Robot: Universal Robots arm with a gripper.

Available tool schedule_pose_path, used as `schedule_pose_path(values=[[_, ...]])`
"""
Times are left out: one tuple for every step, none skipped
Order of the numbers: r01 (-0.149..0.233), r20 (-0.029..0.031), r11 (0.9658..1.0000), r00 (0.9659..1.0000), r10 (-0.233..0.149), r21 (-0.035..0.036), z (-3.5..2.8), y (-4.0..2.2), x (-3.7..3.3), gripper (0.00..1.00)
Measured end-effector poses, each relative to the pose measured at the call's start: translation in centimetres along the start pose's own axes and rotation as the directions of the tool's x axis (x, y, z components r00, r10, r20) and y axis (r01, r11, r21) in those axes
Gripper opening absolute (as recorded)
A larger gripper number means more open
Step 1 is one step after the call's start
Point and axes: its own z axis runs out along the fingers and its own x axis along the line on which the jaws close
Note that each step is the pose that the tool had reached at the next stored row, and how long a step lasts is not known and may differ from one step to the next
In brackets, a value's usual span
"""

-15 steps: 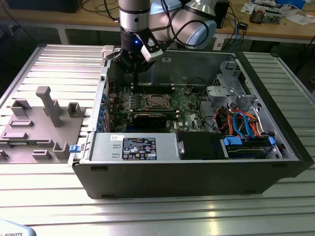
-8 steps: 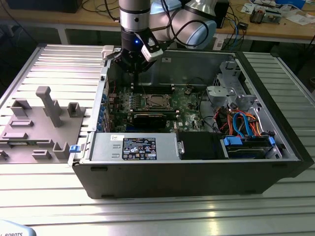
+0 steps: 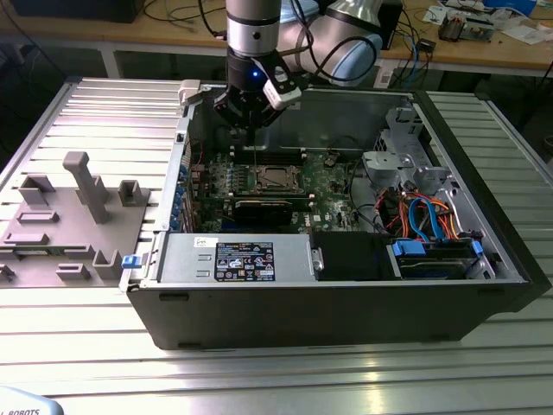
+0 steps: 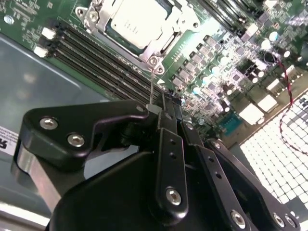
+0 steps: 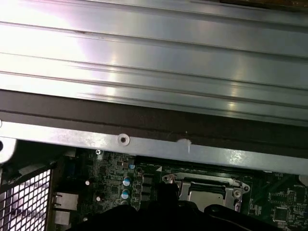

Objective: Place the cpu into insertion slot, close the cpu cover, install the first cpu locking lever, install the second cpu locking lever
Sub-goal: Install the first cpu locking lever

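Gripper (image 4: 163, 111) sits right up close in the second wrist view, jaws together, empty, beside a thin wire lever (image 4: 152, 89), hanging over the motherboard (image 4: 226, 57); cpu (image 4: 136, 21) sits in its socket under the closed cpu cover (image 4: 166, 45)

- From my seat, the gripper (image 3: 248, 130) hangs inside the open computer case (image 3: 346, 303), above the green motherboard (image 3: 333, 173), with open air beneath it.
- The cpu cover (image 4: 144, 29) lies flat over the socket, low.
- The drive cage (image 3: 397, 160) and cable bundle (image 3: 423, 216) crowd the exterior view's right.
- The power supply (image 3: 242, 259) blocks the near edge.
- I see the case wall (image 5: 154, 149) bounding the far side in the first wrist view.
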Motion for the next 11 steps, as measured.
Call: schedule_pose_path(values=[[-0.011,-0.0001,0.9999,0.9999,0.011,-0.0001,0.01,0.00,0.00,0.11],[-0.032,-0.0001,0.9995,0.9995,0.032,-0.0002,0.05,0.01,-0.01,0.11],[-0.047,-0.0001,0.9989,0.9989,0.047,-0.0003,0.08,0.01,-0.02,0.11],[-0.056,-0.0001,0.9984,0.9984,0.056,-0.0003,0.11,0.00,-0.03,0.11],[-0.070,-0.0002,0.9975,0.9975,0.070,-0.0004,0.16,-0.02,-0.19,0.11],[-0.075,-0.0002,0.9972,0.9972,0.075,-0.0004,0.17,-0.02,-0.27,0.11],[-0.080,-0.0002,0.9968,0.9968,0.080,-0.0005,0.19,-0.03,-0.35,0.11],[-0.089,-0.0003,0.9961,0.9961,0.089,-0.0005,0.21,-0.05,-0.48,0.11],[-0.094,-0.0004,0.9956,0.9956,0.094,-0.0005,0.23,-0.06,-0.60,0.11],[-0.096,-0.0005,0.9954,0.9954,0.096,-0.0003,0.23,-0.09,-0.85,0.11],[-0.096,-0.0013,0.9954,0.9954,0.096,-0.0004,0.24,-0.14,-1.31,0.11]])
